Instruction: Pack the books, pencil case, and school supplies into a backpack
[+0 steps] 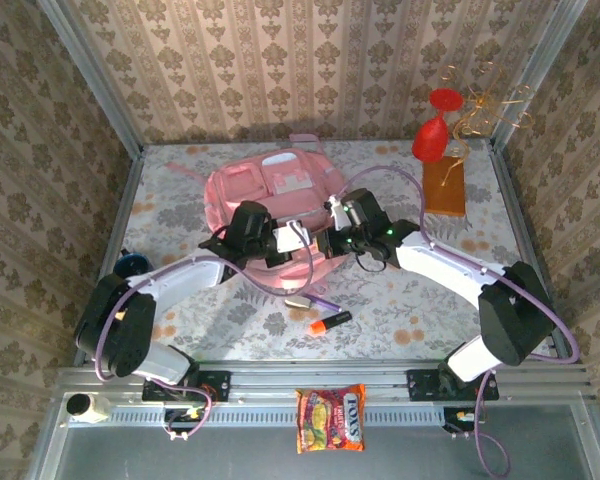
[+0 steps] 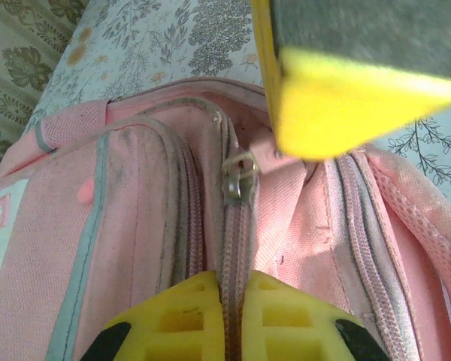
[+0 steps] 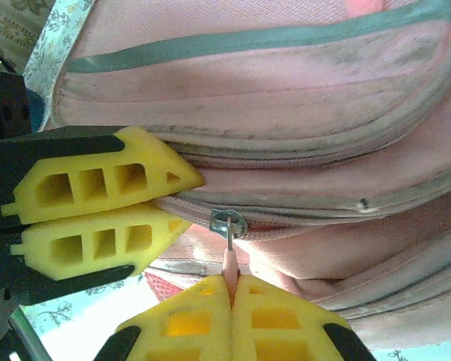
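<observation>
The left gripper (image 2: pixel 233 325) is seen closed tight on the zip seam (image 2: pixel 237 248) of the pink backpack (image 1: pixel 248 188), which is laid at the middle of the table (image 1: pixel 230 330). Just right of it, the zip's pull tab (image 3: pixel 228 259) is pinched by the right gripper (image 3: pixel 231 316).

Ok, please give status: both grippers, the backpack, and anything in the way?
Left gripper shut on backpack at the zip seam. Right gripper shut on zip pull. Marker loose on table, apart from backpack; nothing blocks the zip.

Snack packet (image 1: pixel 330 418) is lying off the table (image 1: pixel 180 190), near edge; slab (image 1: pixel 444 187) and red ornament (image 1: pixel 432 135) are sitting at its far-right corner.
</observation>
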